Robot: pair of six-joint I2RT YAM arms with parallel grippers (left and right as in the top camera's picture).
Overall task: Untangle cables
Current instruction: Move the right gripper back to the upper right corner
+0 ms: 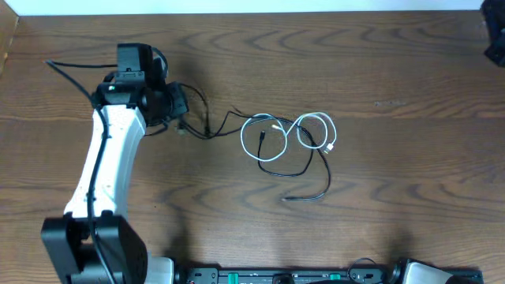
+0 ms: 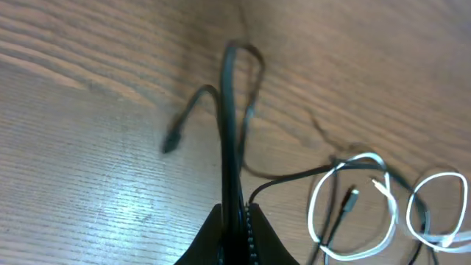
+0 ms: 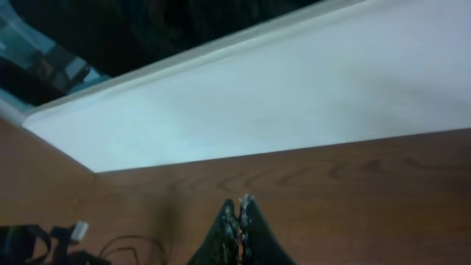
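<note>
The white cable (image 1: 316,116) lies in two loops at mid-table, with the thin black cable (image 1: 304,170) threaded through them and trailing toward the front. My left gripper (image 1: 180,108) is to the left of the tangle, shut on the black cable's other stretch. In the left wrist view the black cable (image 2: 229,132) rises from between the closed left gripper (image 2: 234,215) and bends over, its plug end (image 2: 171,143) hanging near the wood. The white cable (image 2: 360,157) loops at lower right. My right gripper (image 3: 241,210) is shut with nothing in it, high over the table.
A thicker black robot cable (image 1: 71,75) runs along the left arm (image 1: 106,158). A dark object (image 1: 495,31) sits at the far right corner. The right arm's base (image 1: 430,272) is at the front edge. A white wall (image 3: 294,96) borders the table.
</note>
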